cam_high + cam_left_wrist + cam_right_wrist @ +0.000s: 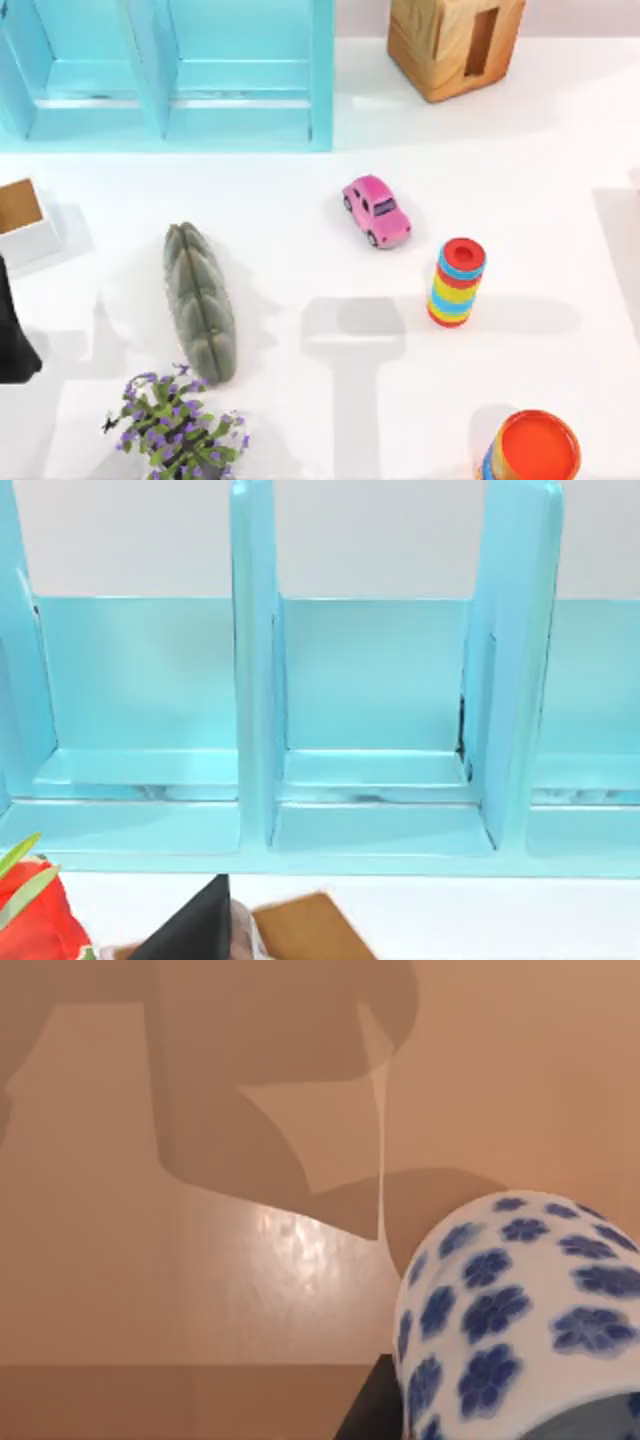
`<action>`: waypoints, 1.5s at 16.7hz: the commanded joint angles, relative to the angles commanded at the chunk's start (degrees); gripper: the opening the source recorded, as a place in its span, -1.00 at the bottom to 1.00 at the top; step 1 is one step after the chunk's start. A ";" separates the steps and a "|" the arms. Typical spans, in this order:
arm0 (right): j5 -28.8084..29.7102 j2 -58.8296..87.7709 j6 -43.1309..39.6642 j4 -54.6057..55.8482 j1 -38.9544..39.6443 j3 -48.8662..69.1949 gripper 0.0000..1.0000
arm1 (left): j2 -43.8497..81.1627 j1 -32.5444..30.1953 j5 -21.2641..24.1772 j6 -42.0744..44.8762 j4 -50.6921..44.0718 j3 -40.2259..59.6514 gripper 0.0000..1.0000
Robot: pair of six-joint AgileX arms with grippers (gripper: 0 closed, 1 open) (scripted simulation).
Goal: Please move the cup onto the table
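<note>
The cup [510, 1310], white with dark blue flower dots, looms close in the right wrist view against a plain tan background. A dark finger [368, 1415] of my right gripper lies against its side, and the gripper looks shut on it. The white table [290, 220] spreads across the top view. My left arm [12, 335] sits at the table's left edge, its wrist view facing the light blue shelf unit [380, 730].
The shelf unit [170, 80] stands at the back left, a wooden box [455, 40] at the back right. On the table are a pink toy car [377, 210], a rainbow ring stack [458, 282], an orange-topped can [530, 450], a grey-green ridged object [200, 300] and a flowering plant [180, 430].
</note>
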 joint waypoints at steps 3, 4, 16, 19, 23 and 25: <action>0.00 -0.71 0.91 -0.95 0.85 0.56 -1.00 | 0.00 0.00 0.00 0.00 0.00 0.00 1.00; 0.00 -1.63 2.09 -2.32 2.06 1.22 -1.00 | 0.00 0.00 0.00 0.00 0.00 0.00 1.00; -0.03 -16.14 20.58 -24.91 20.76 8.86 -1.00 | 0.00 0.00 0.00 0.00 0.00 0.00 1.00; -0.11 -15.88 20.62 -24.80 20.53 8.66 -1.00 | 0.00 0.00 0.00 0.00 0.00 0.00 1.00; 0.03 -12.93 25.79 -25.54 26.43 11.93 -1.00 | 0.00 0.00 0.00 0.00 0.00 0.00 1.00; 0.43 -10.22 31.39 -26.06 32.77 15.08 -1.00 | 0.00 0.00 0.00 0.00 0.00 0.00 1.00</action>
